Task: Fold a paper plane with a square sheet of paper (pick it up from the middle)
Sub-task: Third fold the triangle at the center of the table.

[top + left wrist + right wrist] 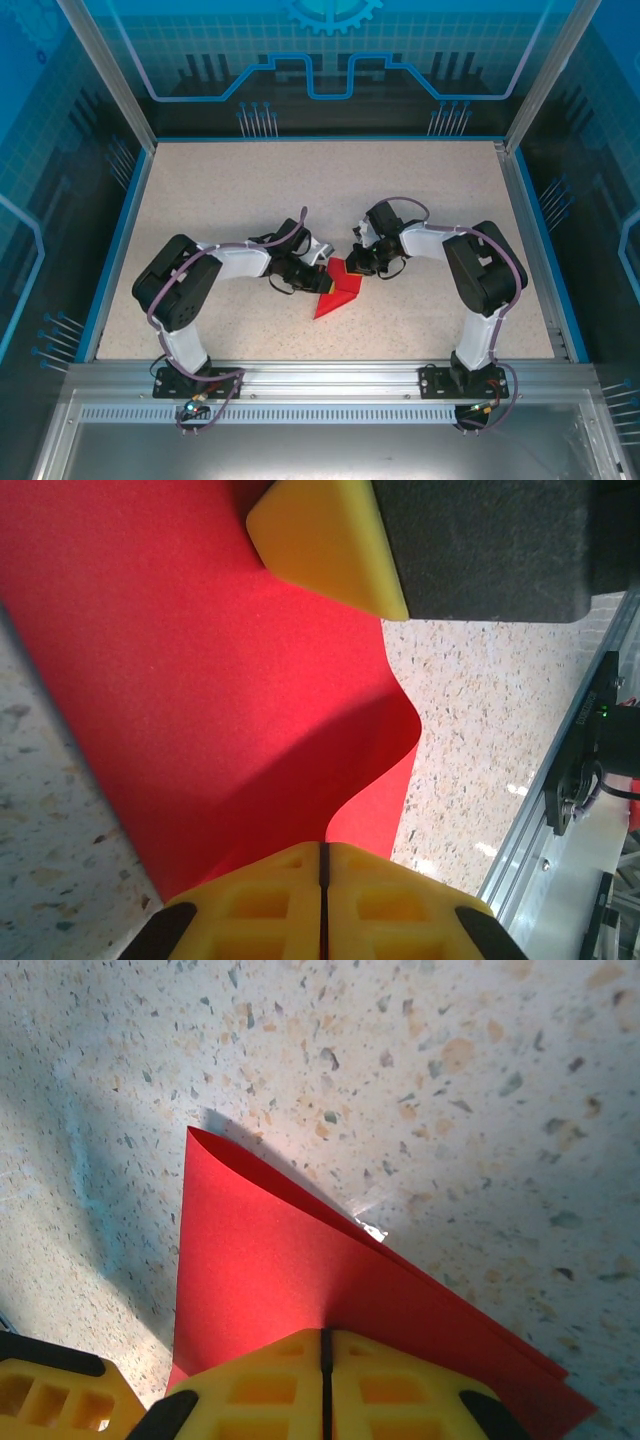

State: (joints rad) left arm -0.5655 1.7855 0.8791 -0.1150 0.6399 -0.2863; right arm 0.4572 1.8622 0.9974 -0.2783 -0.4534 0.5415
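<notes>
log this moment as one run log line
stage: mid-fold | paper: red, folded to a point, tip on table | left gripper: shut on paper | right gripper: shut, tips on paper

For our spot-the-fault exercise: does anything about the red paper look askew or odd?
Yes. The red paper, pinched by the left gripper and right gripper, bulges in a wave along its edge instead of lying flat, and its folded layers sit slightly offset at one corner.

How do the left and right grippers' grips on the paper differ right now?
The left gripper holds paper that bows in a curved edge; the right gripper holds flat, layered paper with a sharp corner. The left reaches in from the left, the right from the right. Both are shut on it.
</notes>
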